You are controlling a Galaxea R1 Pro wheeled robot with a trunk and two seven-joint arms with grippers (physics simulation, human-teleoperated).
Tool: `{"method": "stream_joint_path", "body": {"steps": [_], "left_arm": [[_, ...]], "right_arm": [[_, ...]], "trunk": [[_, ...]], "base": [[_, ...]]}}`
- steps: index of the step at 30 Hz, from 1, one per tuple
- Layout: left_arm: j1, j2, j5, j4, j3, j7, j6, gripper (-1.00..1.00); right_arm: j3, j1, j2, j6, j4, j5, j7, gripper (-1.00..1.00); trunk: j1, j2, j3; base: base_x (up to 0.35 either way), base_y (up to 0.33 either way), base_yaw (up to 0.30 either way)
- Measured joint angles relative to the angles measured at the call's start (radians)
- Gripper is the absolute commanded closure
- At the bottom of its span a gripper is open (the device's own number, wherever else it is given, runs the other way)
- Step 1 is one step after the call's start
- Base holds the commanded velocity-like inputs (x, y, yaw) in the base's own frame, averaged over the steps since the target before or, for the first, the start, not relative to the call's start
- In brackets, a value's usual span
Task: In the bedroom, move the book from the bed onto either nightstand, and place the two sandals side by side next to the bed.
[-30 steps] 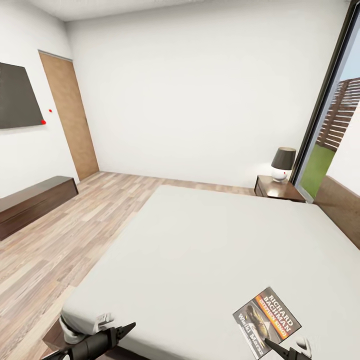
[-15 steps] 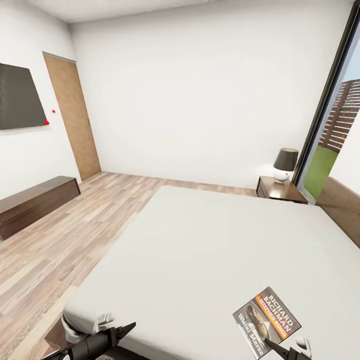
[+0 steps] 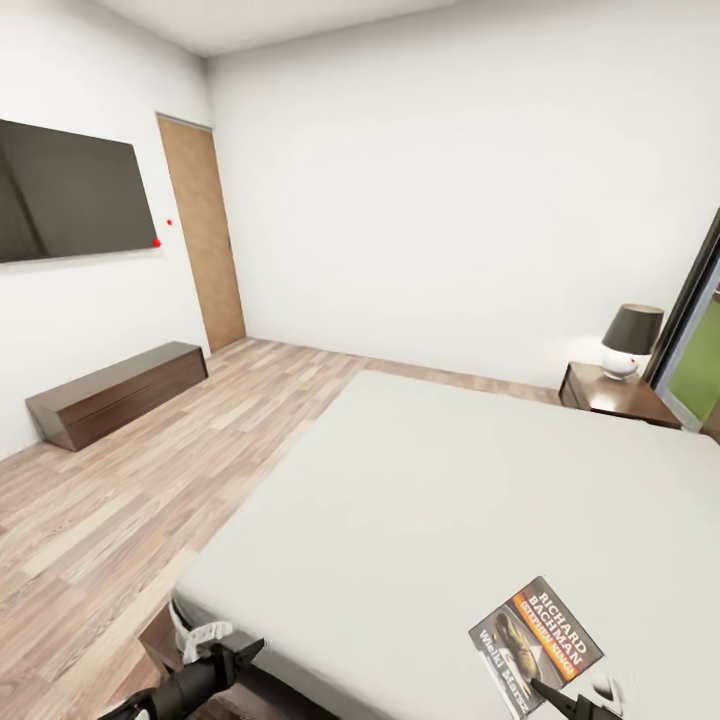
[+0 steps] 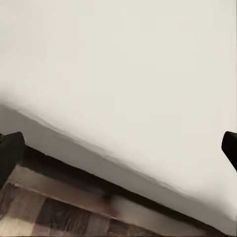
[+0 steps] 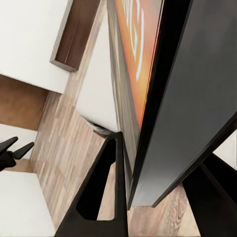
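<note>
View: swung since the earlier frame, more television and cabinet showing.
Right gripper point(image 3: 560, 697): clamped on the thin dark paperback book with orange band point(image 3: 536, 643), held over the pale grey mattress bed point(image 3: 430, 480).
Left gripper point(image 3: 215, 668): spread wide, empty.
Reddish-brown wooden nightstand point(image 3: 615, 395): far, bearing a lamp.
Remaining: book placement; sandals.

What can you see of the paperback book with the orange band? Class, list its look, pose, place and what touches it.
The thin paperback book with a dark cover and orange band carries white "Richard Bachman" lettering and a central picture. It sits tilted above the pale grey mattress of the bed, near its close right part. The right gripper clamps its lower edge; in the right wrist view the dark fingers straddle the cover.
</note>
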Motion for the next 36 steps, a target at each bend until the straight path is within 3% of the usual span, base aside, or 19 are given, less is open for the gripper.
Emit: {"method": "stream_joint_path", "body": {"steps": [2, 5, 10, 12, 15, 17, 19, 36], "left_arm": [[0.000, -0.014, -0.002, -0.001, 0.000, 0.076, -0.009, -1.00], [0.000, -0.027, -0.002, 0.008, -0.001, 0.142, -0.017, -1.00], [0.000, -0.023, -0.002, 0.086, 0.002, 0.172, -0.066, -1.00], [0.001, -0.008, -0.001, 0.152, 0.002, 0.175, -0.099, -1.00], [0.001, 0.004, 0.001, 0.318, 0.001, 0.178, -0.253, -1.00], [0.000, 0.004, 0.000, 0.373, 0.002, 0.180, -0.336, -1.00], [0.000, 0.004, -0.001, 0.397, 0.002, 0.180, -0.378, -1.00], [0.000, -0.016, -0.001, 0.415, 0.002, 0.184, -0.408, -1.00]], "right_arm": [[-0.001, 0.000, 0.000, 0.000, 0.000, 0.000, -0.049, 1.00], [-0.002, 0.000, 0.000, 0.000, -0.001, -0.001, -0.104, 1.00], [-0.002, 0.000, 0.000, 0.000, -0.001, -0.001, -0.122, 1.00], [-0.002, 0.000, 0.000, 0.000, -0.001, -0.001, -0.124, 1.00], [0.001, 0.000, 0.000, 0.000, -0.001, -0.001, -0.125, 1.00], [0.001, 0.000, 0.000, 0.000, -0.001, -0.001, -0.125, 1.00], [0.001, 0.000, 0.000, 0.000, -0.001, -0.001, -0.125, 1.00], [0.002, 0.000, 0.001, -0.012, -0.001, -0.001, -0.124, 1.00]], "trunk": [[0.000, 0.000, 0.000], [0.000, 0.000, 0.000], [0.000, 0.000, 0.000], [0.000, 0.000, 0.000], [0.000, 0.000, 0.000], [0.000, 0.000, 0.000], [0.000, 0.000, 0.000], [0.000, 0.000, -0.002]], "base": [[0.000, 0.000, 0.268], [0.000, 0.000, 0.262], [0.000, 0.000, 0.254], [0.000, 0.000, 0.250], [0.000, 0.000, 0.245], [0.000, 0.000, 0.242], [0.000, 0.000, 0.241], [0.000, 0.000, 0.264]]}}
